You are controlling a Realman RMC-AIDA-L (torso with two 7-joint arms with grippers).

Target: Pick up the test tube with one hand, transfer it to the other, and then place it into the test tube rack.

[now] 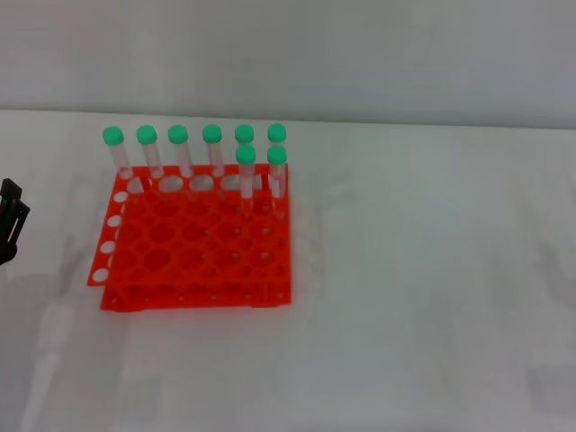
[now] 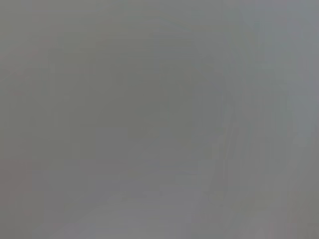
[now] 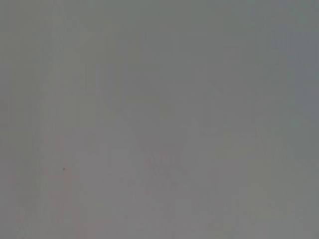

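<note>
The rack (image 1: 193, 245) stands on the desk (image 1: 432, 270) left of its middle, with 8 tubes (image 1: 246, 175) upright (all at the far rows). The left gripper (image 1: 11, 225) is at the left edge, apart from the rack; I cannot tell its fingers.

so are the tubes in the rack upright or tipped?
Upright. All eight tubes stand in the rack, green caps up, filling its far holes.
</note>
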